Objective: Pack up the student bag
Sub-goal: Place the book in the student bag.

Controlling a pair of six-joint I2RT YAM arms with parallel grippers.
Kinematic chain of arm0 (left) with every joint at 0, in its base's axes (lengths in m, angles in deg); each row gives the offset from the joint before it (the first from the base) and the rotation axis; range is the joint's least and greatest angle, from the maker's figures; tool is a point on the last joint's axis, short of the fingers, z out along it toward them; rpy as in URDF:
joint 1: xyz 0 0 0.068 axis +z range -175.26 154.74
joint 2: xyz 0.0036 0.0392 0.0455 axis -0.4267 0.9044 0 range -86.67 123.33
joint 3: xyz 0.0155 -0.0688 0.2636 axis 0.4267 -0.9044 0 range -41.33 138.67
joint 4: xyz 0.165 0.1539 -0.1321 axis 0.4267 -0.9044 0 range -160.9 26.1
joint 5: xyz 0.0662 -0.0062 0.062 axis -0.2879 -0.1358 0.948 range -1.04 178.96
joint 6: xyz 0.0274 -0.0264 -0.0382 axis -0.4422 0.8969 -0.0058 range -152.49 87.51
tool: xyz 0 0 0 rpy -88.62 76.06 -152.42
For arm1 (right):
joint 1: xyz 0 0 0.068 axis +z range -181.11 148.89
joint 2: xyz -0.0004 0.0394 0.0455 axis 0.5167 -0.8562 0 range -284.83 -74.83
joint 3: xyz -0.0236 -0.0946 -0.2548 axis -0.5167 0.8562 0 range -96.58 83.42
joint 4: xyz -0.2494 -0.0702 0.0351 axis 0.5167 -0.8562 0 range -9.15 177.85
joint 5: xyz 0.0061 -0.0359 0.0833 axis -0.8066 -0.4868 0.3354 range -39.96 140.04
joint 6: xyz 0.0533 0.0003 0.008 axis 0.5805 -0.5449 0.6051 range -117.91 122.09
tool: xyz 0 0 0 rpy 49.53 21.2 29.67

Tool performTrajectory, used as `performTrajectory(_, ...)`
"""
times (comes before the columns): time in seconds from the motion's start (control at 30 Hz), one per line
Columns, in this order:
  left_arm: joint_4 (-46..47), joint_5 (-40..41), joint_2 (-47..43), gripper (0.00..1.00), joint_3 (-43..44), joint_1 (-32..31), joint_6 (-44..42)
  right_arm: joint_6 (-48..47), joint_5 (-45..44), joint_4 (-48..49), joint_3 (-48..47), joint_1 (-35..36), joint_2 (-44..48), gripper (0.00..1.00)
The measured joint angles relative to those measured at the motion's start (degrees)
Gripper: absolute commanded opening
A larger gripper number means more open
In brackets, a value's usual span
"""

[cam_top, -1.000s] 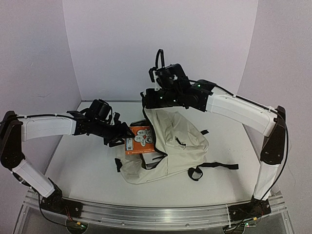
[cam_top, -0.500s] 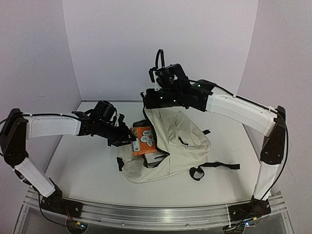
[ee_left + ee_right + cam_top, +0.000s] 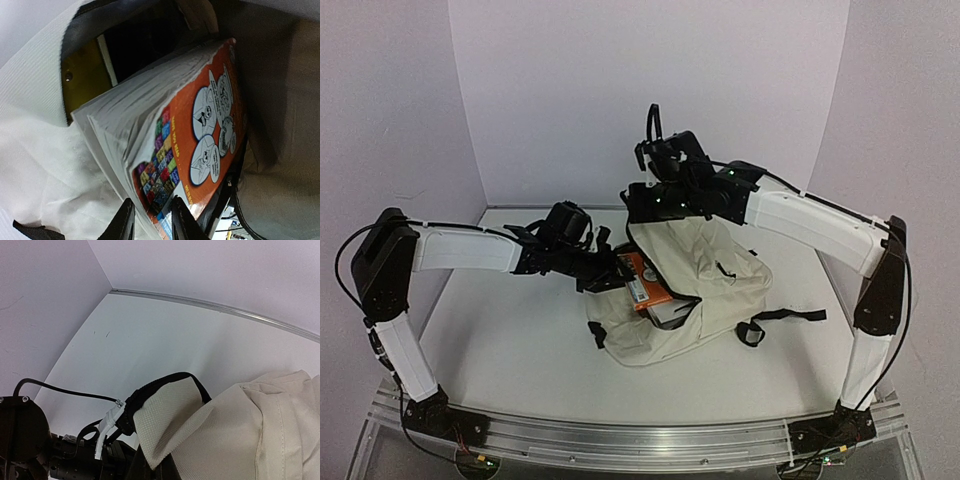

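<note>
The student bag [image 3: 705,285], cream fabric with black straps, lies mid-table with its mouth facing left. My right gripper [image 3: 648,208] is shut on the bag's upper rim and holds it lifted; in the right wrist view a cream flap with black edging [image 3: 167,410] rises from my right gripper [image 3: 160,469]. My left gripper [image 3: 612,272] is shut on the corner of a thick orange-covered book [image 3: 642,280]. In the left wrist view the book [image 3: 200,120] reaches into the bag's dark opening, with my left gripper [image 3: 150,217] astride its near corner and cream bag fabric [image 3: 40,150] at the left.
A yellowish flat thing [image 3: 85,80] shows inside the bag's mouth. Black straps [image 3: 790,316] trail on the table to the bag's right. White walls close off the back and both sides, and a metal rail [image 3: 640,440] runs along the near edge.
The left gripper has closed on the book and carried it rightward into the bag's mouth. The bag has shifted to the right, while the right gripper holding its rim has hardly moved.
</note>
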Motion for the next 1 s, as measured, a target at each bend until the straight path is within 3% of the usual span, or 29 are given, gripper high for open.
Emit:
performTrajectory(0.57,10.25,-2.43,3.63,0.24,3.96,-3.52,1.40,-1.09,-5.31,-0.13,-1.31,-0.39,0.00,0.00)
performTrajectory(1.0,10.69,0.42,8.61,0.24,7.34,-3.65,-1.70,-1.16,-6.12,0.70,-1.40,-0.39,0.00,0.00)
